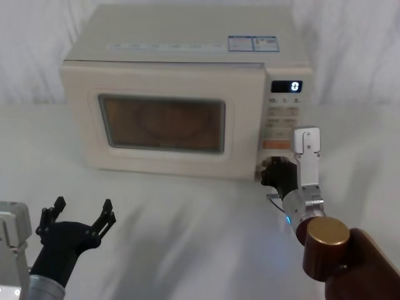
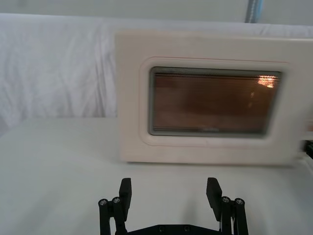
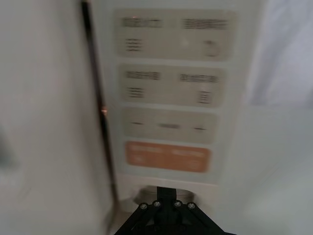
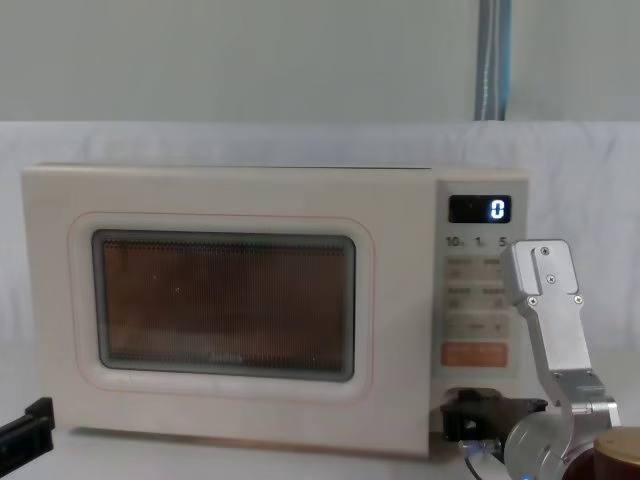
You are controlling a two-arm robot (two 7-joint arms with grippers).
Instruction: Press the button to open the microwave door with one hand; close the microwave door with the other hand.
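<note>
The cream-white microwave (image 1: 181, 37) stands mid-table, and its display (image 4: 480, 209) shows 0. The microwave door (image 1: 156, 119) has a dark window (image 2: 212, 100) glowing brownish from inside. A thin dark gap (image 3: 100, 107) runs between the door and the control panel. My right gripper (image 3: 166, 191) is shut, its tip against the button (image 3: 142, 193) just under the orange key (image 3: 167, 156). The same gripper (image 1: 267, 175) sits low on the panel and covers most of the button. My left gripper (image 1: 81, 212) hovers open over the table, well in front of the door's left part.
A white cloth covers the table (image 1: 200, 219) and hangs behind the microwave. The right arm's grey housing (image 4: 550, 310) and brown joint (image 1: 328, 240) stand in front of the panel's right side. Bare table (image 2: 58, 161) lies between the left gripper and the door.
</note>
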